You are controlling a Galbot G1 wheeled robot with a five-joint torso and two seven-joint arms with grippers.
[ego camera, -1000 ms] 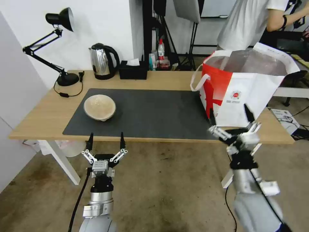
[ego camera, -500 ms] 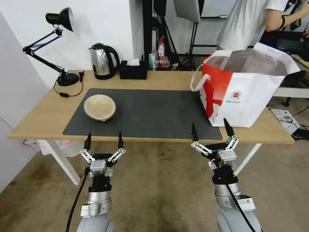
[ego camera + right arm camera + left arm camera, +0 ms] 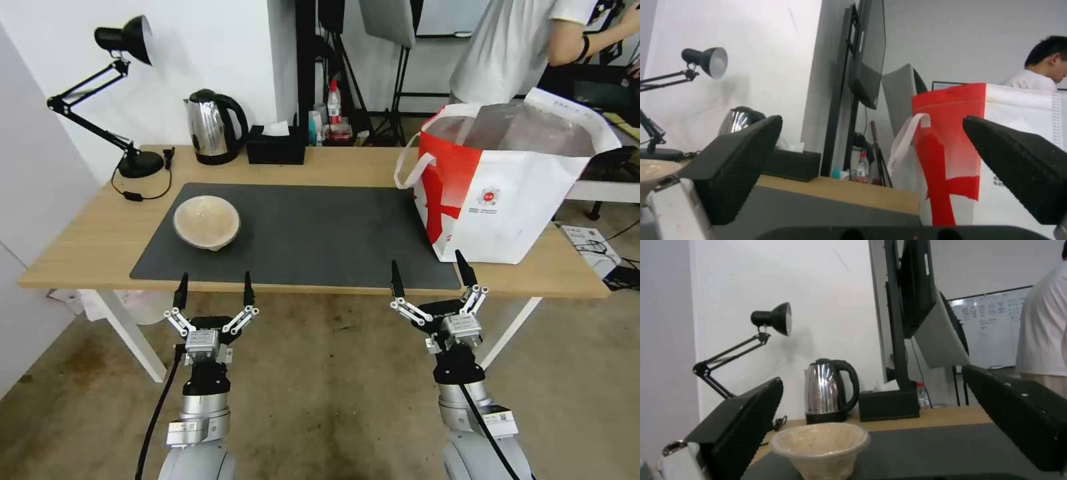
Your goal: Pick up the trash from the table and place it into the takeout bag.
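A beige pulp bowl [image 3: 207, 222] [image 3: 820, 448] sits on the left part of the dark mat on the table [image 3: 100, 243]. The takeout bag [image 3: 507, 193] [image 3: 996, 150], white with a red side panel and foil lining, stands open at the table's right end. My left gripper [image 3: 213, 288] hovers open just off the table's front edge, directly in front of the bowl. Off the same edge, my right gripper [image 3: 429, 275] is open, a little left of the bag's front face. Neither holds anything.
A steel kettle [image 3: 213, 127] [image 3: 829, 390], a black tissue box [image 3: 276, 145] and a black desk lamp [image 3: 113, 93] stand along the table's back edge. A person in a white shirt [image 3: 513, 47] stands behind the bag. The mat's middle [image 3: 320, 227] is bare.
My right arm has drawn back from the bag's front and down to the left, settling off the table's front edge. The left gripper barely moved. The bowl and bag stayed put.
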